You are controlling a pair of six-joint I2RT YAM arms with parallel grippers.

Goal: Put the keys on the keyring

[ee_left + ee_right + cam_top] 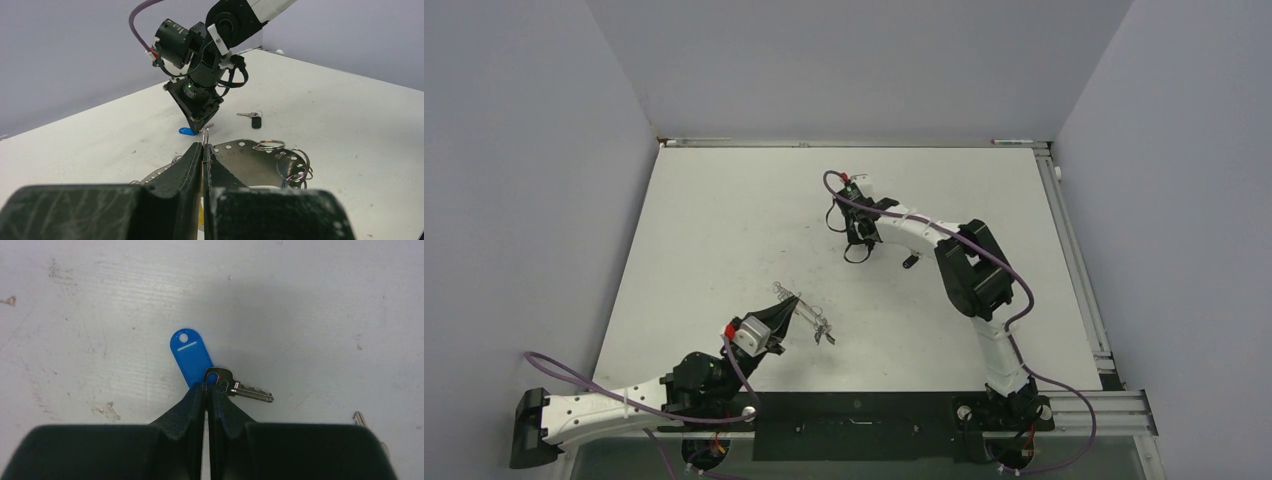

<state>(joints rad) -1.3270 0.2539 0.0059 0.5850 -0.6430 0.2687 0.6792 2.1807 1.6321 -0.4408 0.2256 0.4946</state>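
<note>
My right gripper [206,388] is shut on the small wire ring that joins a blue tag [191,355] to a silver key [247,391], both lying on the white table. In the top view this gripper [857,252] points down at the far middle of the table. My left gripper [205,147] is shut on a thin wire loop of the keyring [260,160], a curved grey metal band with holes that carries small split rings [268,145]. From above, the keyring [816,325] sticks out past the left gripper [796,304]. A black-headed key [253,120] lies apart on the table.
The black-headed key [911,262] lies just right of the right gripper. A silver key tip [358,418] shows at the right edge of the right wrist view. Grey walls close in the table [724,220] on three sides. A rail [1074,250] runs along its right edge.
</note>
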